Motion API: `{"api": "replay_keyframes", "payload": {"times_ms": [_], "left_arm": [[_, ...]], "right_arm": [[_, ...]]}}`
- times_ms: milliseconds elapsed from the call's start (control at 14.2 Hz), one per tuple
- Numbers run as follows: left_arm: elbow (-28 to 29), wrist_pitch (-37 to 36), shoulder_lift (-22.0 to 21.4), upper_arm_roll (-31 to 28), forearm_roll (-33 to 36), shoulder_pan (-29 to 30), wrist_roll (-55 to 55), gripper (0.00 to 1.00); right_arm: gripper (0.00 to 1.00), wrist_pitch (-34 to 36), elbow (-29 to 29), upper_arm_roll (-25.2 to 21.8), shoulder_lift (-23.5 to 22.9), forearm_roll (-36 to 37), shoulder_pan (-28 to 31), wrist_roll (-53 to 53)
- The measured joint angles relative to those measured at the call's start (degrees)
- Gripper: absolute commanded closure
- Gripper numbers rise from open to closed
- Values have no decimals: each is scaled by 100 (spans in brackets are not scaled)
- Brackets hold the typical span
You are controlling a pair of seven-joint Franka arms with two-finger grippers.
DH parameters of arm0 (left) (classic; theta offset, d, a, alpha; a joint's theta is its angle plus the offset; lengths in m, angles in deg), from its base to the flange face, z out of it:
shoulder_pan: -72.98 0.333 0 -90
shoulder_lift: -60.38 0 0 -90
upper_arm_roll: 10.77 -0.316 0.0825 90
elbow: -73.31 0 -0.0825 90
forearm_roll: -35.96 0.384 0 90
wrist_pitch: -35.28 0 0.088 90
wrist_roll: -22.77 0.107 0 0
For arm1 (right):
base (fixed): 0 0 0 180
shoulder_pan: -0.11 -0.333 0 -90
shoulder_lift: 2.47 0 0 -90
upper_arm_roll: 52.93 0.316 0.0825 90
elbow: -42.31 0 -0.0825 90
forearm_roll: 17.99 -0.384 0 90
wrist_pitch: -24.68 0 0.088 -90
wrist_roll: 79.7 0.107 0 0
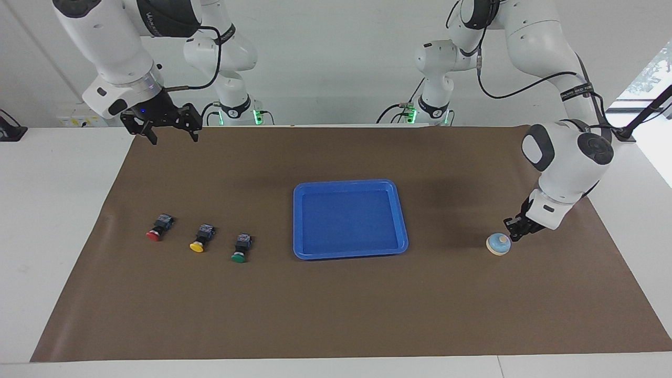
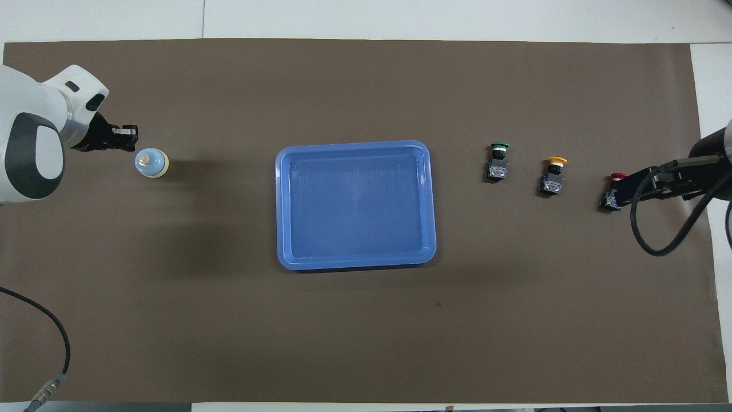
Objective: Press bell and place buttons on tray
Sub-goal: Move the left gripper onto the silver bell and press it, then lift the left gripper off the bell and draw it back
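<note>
I had the left pincer (image 1: pixel 515 231) low at the left arm's end of the surface, just beside the bell (image 1: pixel 499 244), its tips level with the cream knob; I could not tell whether they touched it, nor whether the fingers were together or apart. The bell was a small light-blue dome on a cream rim, standing upright on the brown mat (image 1: pixel 336 310).

My right pincer (image 1: pixel 172 134) hung raised over the mat at the right arm's end, its black fingers spread apart and holding nothing. In the overhead view that arm's cable and wrist partly covered the red button (image 2: pixel 613 189).

The tray (image 1: pixel 403 231) sat near the middle of the mat, a shallow bright blue plastic rectangle with rounded corners and a raised rim; its smooth floor held nothing. Between it and the right arm's end lay the three buttons in a row, all on the mat and apart from one another: the green button (image 1: pixel 241 247) nearest the tray, then the yellow button (image 1: pixel 201 237), then the red one. Each had a black blocky body lying on its side, round cap pointing away from the robots.

The mat was matte and paper-like, spread over a white surface (image 1: pixel 47 210).
</note>
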State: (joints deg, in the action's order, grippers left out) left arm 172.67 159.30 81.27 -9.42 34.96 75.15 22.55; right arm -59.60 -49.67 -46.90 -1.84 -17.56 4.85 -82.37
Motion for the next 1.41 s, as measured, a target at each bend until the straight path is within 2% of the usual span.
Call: {"api": "replay_keyframes", "payload": {"times_ms": [282,846,1198,1269,1410], "left_arm": [[55,27,31,2,0,0,0,100],[557,598,12,15,0,-20,0,100],[505,431,-20,23,0,-27,0,100],[414,211,-81,27,0,-28,0,88],[146,-481,-387,31,0,-28,0,42]], "right_arm": [[0,0,0,0,0,0,0,0],[0,0,0,0,0,0,0,0],[0,0,0,0,0,0,0,0],[0,0,0,0,0,0,0,0],[0,0,0,0,0,0,0,0]]}}
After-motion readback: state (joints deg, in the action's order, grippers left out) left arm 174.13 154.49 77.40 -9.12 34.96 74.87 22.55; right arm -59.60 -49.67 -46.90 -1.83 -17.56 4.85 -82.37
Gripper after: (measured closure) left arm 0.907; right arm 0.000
